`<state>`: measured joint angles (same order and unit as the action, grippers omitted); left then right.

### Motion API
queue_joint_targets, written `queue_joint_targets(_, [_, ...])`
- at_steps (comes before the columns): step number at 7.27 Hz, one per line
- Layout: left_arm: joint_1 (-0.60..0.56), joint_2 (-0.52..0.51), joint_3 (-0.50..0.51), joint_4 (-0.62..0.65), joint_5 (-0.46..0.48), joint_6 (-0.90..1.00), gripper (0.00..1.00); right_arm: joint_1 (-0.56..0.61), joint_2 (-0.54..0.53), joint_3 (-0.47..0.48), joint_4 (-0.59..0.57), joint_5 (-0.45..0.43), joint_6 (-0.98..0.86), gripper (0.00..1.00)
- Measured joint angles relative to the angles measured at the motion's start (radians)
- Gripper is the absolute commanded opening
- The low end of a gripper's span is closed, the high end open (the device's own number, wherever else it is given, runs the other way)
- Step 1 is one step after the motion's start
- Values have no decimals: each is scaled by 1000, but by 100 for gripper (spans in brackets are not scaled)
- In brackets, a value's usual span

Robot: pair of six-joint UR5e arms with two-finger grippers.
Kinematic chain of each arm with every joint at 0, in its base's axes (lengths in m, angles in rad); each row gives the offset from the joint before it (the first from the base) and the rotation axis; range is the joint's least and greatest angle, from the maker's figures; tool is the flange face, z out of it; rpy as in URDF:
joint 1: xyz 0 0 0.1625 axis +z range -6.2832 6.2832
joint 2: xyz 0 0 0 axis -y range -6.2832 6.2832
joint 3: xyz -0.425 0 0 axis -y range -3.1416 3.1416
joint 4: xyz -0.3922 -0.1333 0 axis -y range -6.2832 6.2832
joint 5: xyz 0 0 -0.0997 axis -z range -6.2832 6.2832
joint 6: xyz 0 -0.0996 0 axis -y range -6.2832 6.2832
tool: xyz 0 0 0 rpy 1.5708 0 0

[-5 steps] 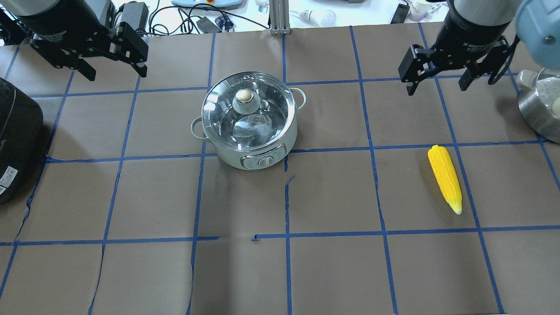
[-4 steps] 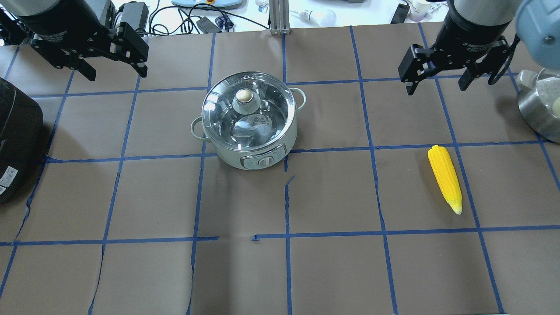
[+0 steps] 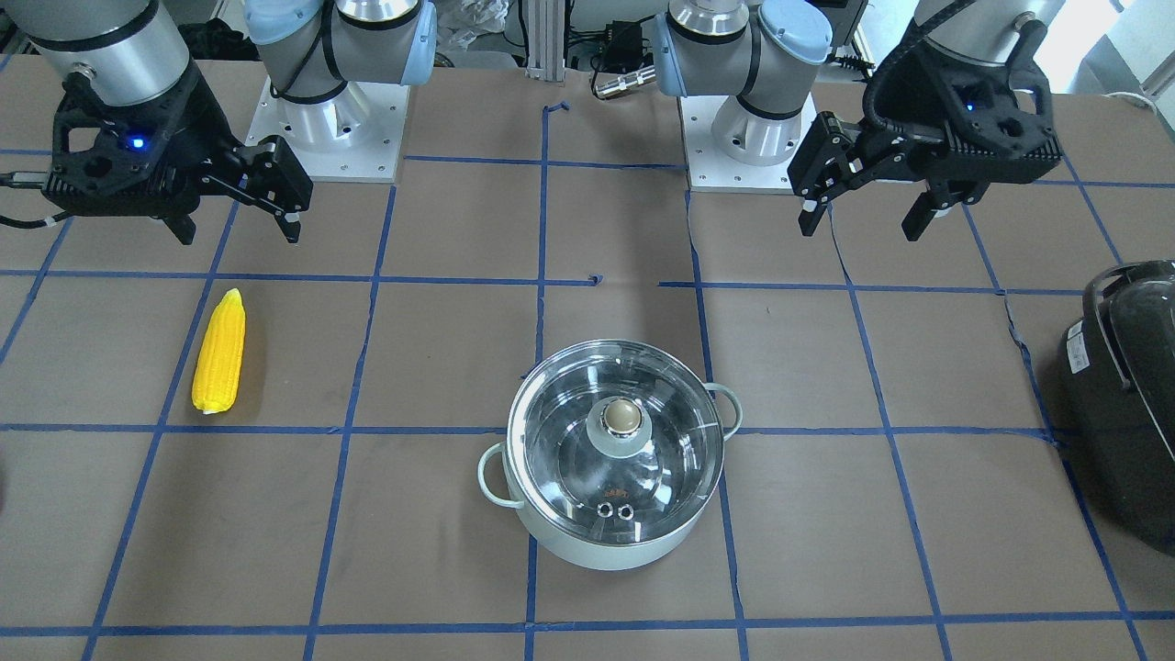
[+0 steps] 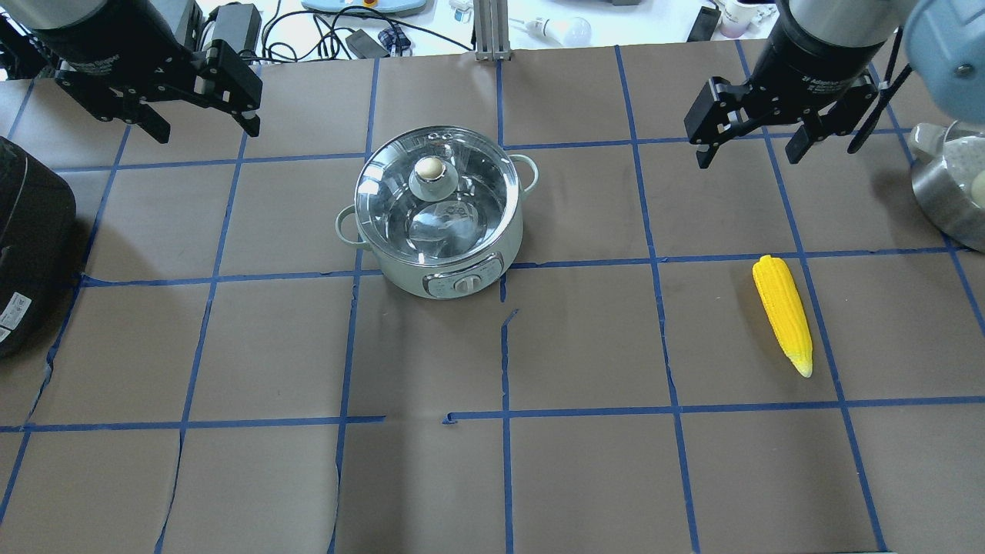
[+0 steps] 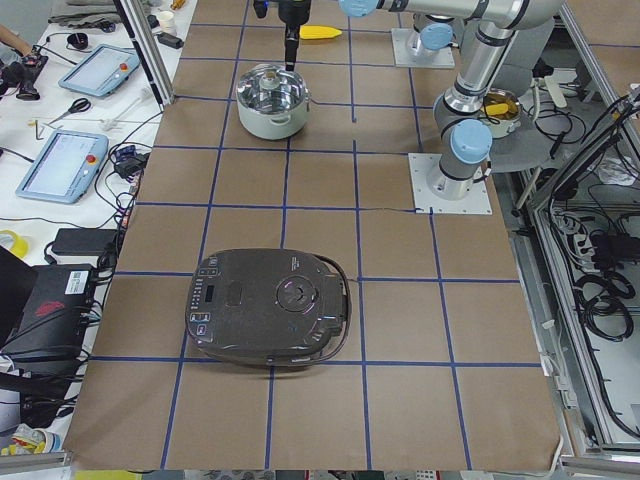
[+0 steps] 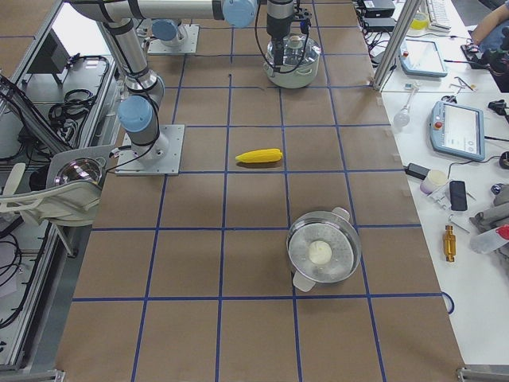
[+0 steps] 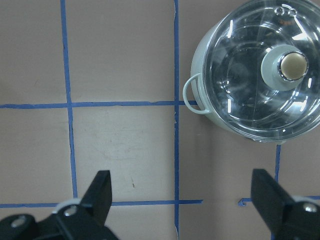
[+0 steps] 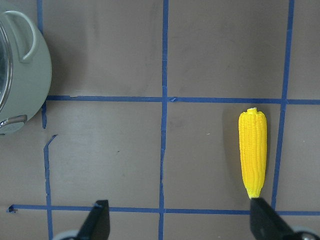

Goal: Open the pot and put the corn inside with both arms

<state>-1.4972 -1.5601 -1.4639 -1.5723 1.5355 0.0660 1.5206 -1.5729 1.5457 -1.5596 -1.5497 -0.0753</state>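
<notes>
The mint-green pot stands mid-table with its glass lid on and the pale knob upright. It also shows in the front view and the left wrist view. The yellow corn lies flat on the table to the right, also seen in the front view and the right wrist view. My left gripper is open and empty, high above the table, left of and beyond the pot. My right gripper is open and empty, high above the table beyond the corn.
A large black appliance sits at the table's left edge. An open steel pot stands at the right edge. Cables and small items lie beyond the far edge. Blue tape lines grid the brown table cover.
My right gripper has shifted a little to the left in the overhead view, still open. The left arm, the pot and the corn have not moved.
</notes>
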Motion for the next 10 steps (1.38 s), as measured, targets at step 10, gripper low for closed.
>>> queue_joint_targets(10, [-7, -13, -22, 29, -12, -28, 100, 0, -4, -1, -2, -21, 9, 100])
